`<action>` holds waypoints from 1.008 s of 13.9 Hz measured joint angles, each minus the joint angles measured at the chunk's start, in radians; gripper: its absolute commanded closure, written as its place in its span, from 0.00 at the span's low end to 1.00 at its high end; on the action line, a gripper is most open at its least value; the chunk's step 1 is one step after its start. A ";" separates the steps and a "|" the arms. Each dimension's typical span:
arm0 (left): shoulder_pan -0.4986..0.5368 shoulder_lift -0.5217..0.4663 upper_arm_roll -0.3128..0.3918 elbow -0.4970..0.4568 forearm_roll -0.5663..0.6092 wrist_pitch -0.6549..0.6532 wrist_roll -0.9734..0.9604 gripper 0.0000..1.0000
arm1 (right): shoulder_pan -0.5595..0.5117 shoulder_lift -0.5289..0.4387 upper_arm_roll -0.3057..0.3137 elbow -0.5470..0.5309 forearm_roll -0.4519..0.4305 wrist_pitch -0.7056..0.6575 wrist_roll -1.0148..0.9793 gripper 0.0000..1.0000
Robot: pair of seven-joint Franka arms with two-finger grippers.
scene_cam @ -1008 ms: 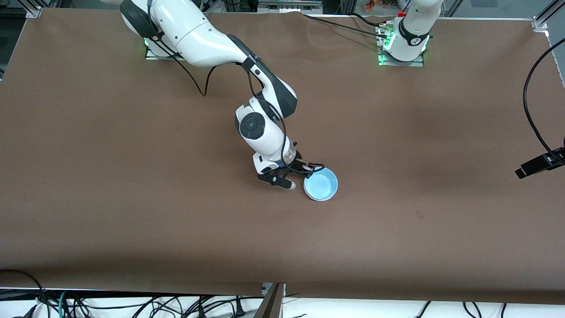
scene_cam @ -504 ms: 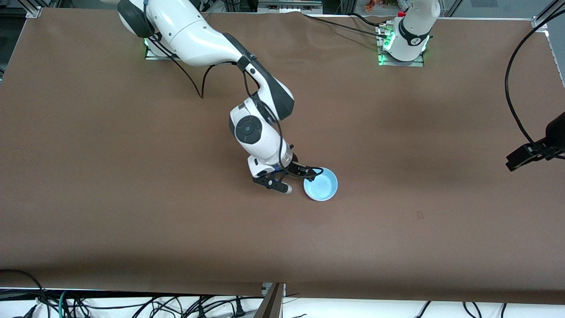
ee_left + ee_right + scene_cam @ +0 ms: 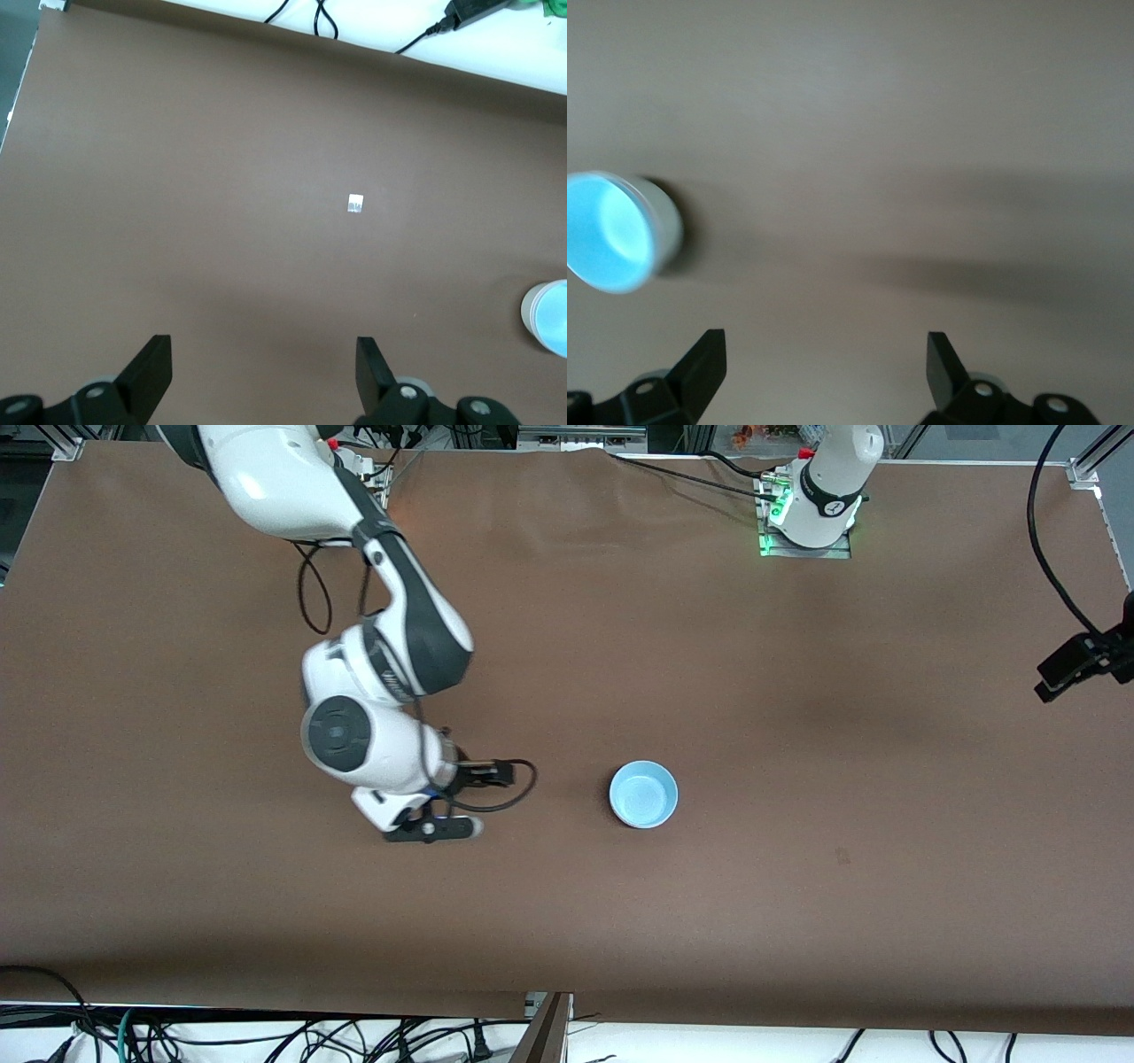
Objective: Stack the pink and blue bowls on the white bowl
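Observation:
The light blue bowl [image 3: 644, 794] sits upright near the middle of the brown table [image 3: 797, 921]. A pale whitish wall shows round it in the right wrist view [image 3: 609, 232] and in the left wrist view [image 3: 551, 317], so it seems nested in a paler bowl. No pink bowl or separate white bowl shows. My right gripper [image 3: 434, 829] is open and empty, over bare table toward the right arm's end, apart from the bowl; its wrist view shows the fingers spread [image 3: 824, 356]. My left gripper [image 3: 263, 356] is open and empty, high over bare table at the left arm's end.
A small white tag [image 3: 355, 204] lies on the table under the left gripper. A faint mark [image 3: 842, 856] sits nearer the front camera than the bowl. Cables [image 3: 266, 1036] hang along the table's near edge.
My right gripper was at the blue bowl's rim; it has drawn well away toward the right arm's end. The bowl stays put. The left arm's hand has shifted slightly.

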 measured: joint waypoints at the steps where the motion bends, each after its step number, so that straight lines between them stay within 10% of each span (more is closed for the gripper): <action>1: -0.012 -0.028 0.014 -0.036 0.000 0.008 0.000 0.06 | -0.024 -0.035 -0.011 -0.008 -0.027 -0.054 -0.048 0.00; 14: -0.027 -0.018 0.024 -0.095 -0.073 0.055 0.180 0.04 | -0.346 -0.602 0.012 -0.387 -0.278 -0.283 -0.241 0.00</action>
